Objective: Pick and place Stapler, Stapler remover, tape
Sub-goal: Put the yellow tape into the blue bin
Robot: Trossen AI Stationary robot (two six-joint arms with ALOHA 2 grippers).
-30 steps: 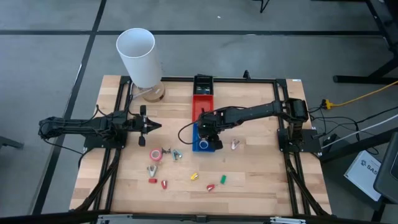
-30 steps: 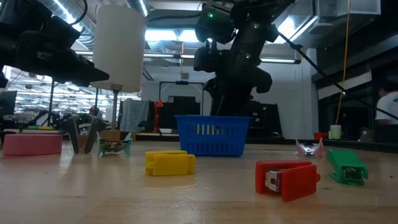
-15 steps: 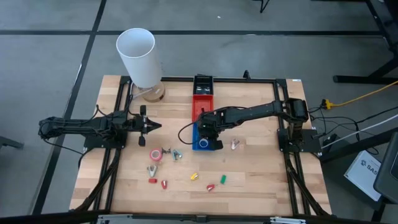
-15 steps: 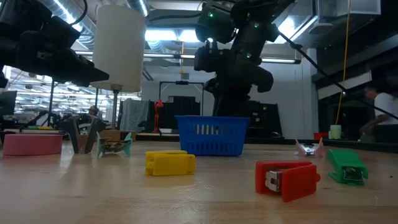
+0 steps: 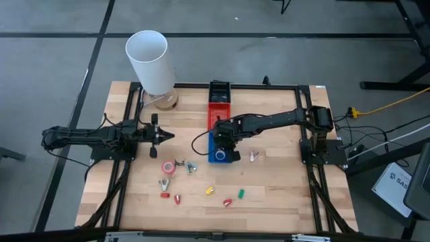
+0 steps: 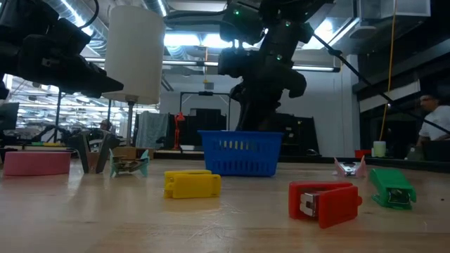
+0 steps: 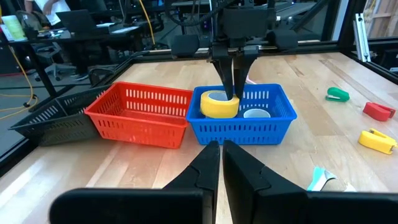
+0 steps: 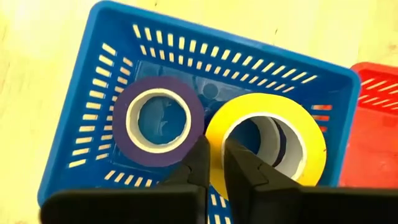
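— From above, where are we?
— My right gripper (image 5: 227,142) hangs over the blue basket (image 5: 219,153); the left gripper (image 5: 163,136) waits, pinched shut. Staplers (image 5: 209,191) remain on the worktop (image 5: 282,195).
— And its wrist camera?
— Fingers clamp the yellow tape's (image 8: 268,146) rim, above the basket beside a purple roll (image 8: 158,121) — barely started, I'd judge.

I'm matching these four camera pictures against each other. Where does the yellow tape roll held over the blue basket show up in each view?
High view: not discernible; the right gripper covers that spot.
Low view: not visible behind the blue basket wall.
Left wrist view: yellow tape roll at the basket's rim, pinched by the right gripper.
Right wrist view: yellow tape roll at centre, beside a purple roll.
Shared landmark: the blue basket.
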